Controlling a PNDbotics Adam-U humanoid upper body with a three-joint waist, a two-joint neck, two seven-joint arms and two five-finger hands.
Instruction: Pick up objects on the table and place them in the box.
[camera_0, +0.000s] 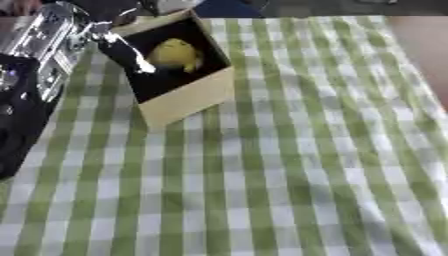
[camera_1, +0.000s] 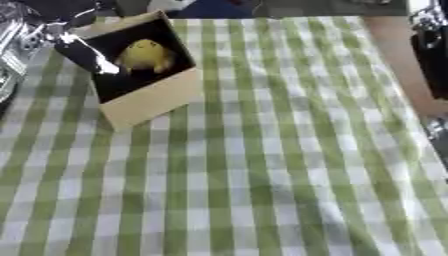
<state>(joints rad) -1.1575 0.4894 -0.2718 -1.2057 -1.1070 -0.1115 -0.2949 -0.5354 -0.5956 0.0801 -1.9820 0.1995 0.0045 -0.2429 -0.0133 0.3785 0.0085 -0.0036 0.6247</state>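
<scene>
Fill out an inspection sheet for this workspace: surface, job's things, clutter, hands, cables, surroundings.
Surface: table covered by a green and white checked cloth, lying askew in both views.
Job's things: tan box with a dark inside at the far left; a yellow object lies inside it. No other objects seen on the cloth.
Clutter: nothing seen.
Hands: left hand reaches over the box's left rim, beside the yellow object; a dark finger with a glinting edge can be made out. Right hand: only a dark part of the right arm shows at the right eye view's right edge.
Cables: nothing seen.
Surroundings: bare brown tabletop strip past the cloth's right edge; dark blurred shapes beyond the far edge.
</scene>
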